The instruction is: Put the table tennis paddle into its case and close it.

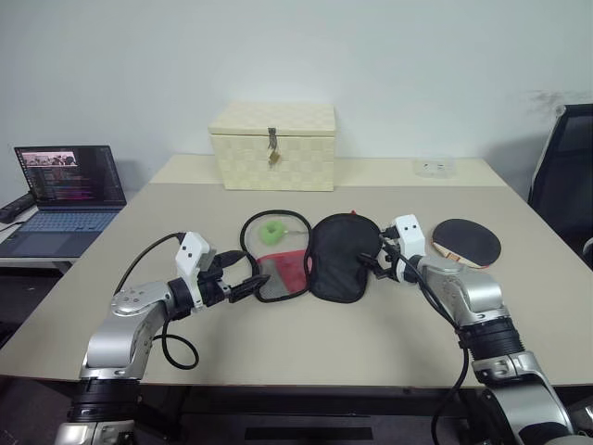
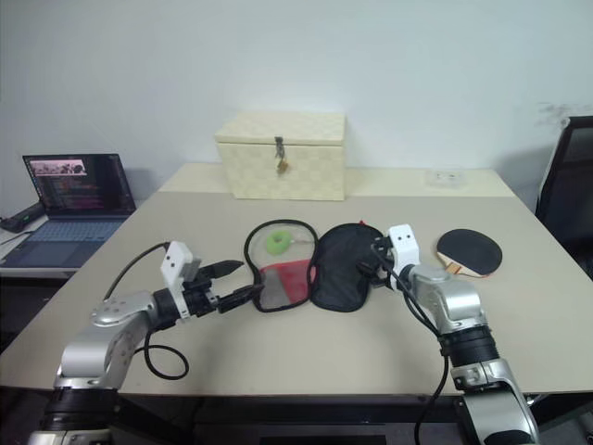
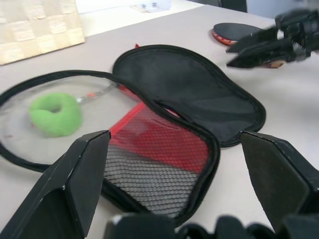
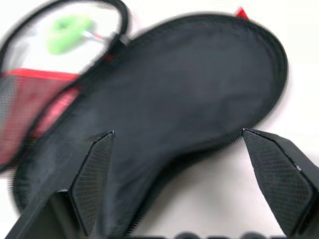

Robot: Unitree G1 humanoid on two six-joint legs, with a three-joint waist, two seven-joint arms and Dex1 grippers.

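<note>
Lying on the table (image 1: 306, 343), the case (image 1: 345, 260) is unzipped and spread flat in two halves, black lining up on one side, red panel and mesh pocket on the other, green pompom (image 1: 272, 232) beside them. The table tennis paddle (image 1: 466, 243) rests apart, off to the right, so nothing is packed yet: loading and zipping both remain. The left pincer (image 1: 248, 284) hangs spread wide and empty near the mesh half; the right pincer (image 1: 369, 262), equally wide and empty, hovers at the black half's edge.
</note>
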